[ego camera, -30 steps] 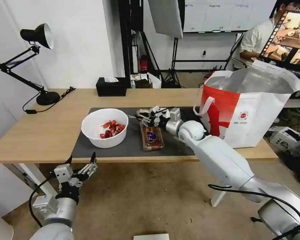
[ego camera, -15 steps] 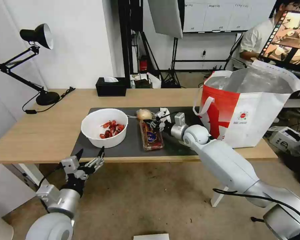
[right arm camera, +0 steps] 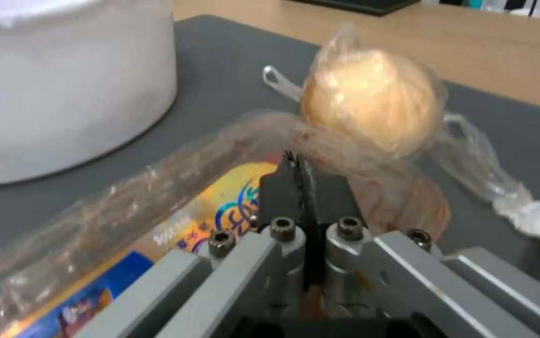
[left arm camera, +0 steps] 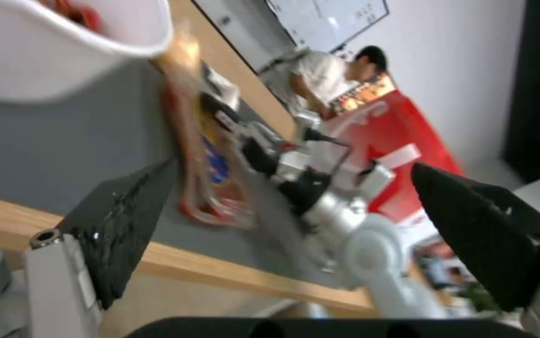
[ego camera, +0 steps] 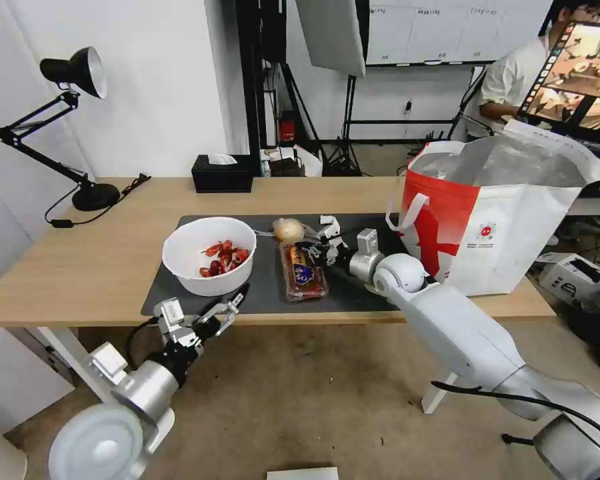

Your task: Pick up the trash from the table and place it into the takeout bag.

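The left gripper (ego camera: 230,309) hangs open below the table (ego camera: 87,267) edge, near the bowl (ego camera: 209,255). Right gripper (ego camera: 311,251) is closed over the tray (ego camera: 303,275), apparently pinching its rim, beside the ball (ego camera: 289,230). Judged the grasp stage; next needs a lift rightward into the bag (ego camera: 493,220).

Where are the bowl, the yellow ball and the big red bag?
bowl (ego camera: 192,275): head view, front outer wall.
yellow ball (ego camera: 289,230): head view, its middle.
big red bag (ego camera: 440,220): head view, red side panel.
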{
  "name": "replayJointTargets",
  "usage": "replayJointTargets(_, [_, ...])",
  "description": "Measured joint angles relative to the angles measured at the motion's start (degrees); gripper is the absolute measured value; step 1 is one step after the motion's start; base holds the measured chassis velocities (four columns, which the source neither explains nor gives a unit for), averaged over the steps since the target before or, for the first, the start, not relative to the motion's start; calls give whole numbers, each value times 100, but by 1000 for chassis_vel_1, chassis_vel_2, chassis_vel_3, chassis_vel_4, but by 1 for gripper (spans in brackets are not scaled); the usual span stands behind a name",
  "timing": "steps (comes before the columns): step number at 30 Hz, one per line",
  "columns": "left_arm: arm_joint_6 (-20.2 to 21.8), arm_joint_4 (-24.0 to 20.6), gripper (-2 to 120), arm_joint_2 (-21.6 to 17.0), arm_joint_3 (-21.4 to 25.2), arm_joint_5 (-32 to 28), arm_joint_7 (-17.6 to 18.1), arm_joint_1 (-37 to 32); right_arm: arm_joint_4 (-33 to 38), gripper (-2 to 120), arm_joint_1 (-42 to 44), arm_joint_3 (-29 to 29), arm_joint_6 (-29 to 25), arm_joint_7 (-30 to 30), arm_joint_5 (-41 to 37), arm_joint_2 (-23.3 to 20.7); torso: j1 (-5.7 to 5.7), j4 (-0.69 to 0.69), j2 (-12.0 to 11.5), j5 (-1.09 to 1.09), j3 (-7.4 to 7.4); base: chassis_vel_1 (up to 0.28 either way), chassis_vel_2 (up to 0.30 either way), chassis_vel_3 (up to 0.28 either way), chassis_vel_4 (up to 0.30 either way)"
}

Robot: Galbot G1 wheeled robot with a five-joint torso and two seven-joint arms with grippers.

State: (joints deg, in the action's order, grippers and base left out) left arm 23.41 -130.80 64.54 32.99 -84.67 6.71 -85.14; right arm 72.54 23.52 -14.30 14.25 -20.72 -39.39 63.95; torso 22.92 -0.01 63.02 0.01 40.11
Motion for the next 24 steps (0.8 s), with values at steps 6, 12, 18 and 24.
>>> replayJointTargets(6, [59, 401, 100, -137, -169, -353, 287, 337, -21, 0, -20, -34, -2, -27, -1, 7, 0, 1, 0, -1, 0, 0, 0, 0, 0])
replayJointTargets(12, [23, 721, 100, -137, -421, -357, 405, 700, -30, 0, -155, -87, 3, -35, -93, -23, 0, 0, 0, -1, 0, 0, 0, 0, 0])
replayJointTargets(18, [-68, 953, 100, -75, -597, -304, 477, 1010, -52, 0, -252, -218, 9, -48, -124, 27, 0, 1, 0, -1, 0, 0, 0, 0, 0])
replayJointTargets(24, [-105, 1086, 100, -116, -757, -264, 477, 1238, -19, 0, -318, -298, 12, -50, -142, 26, 0, 2, 0, -1, 0, 0, 0, 0, 0])
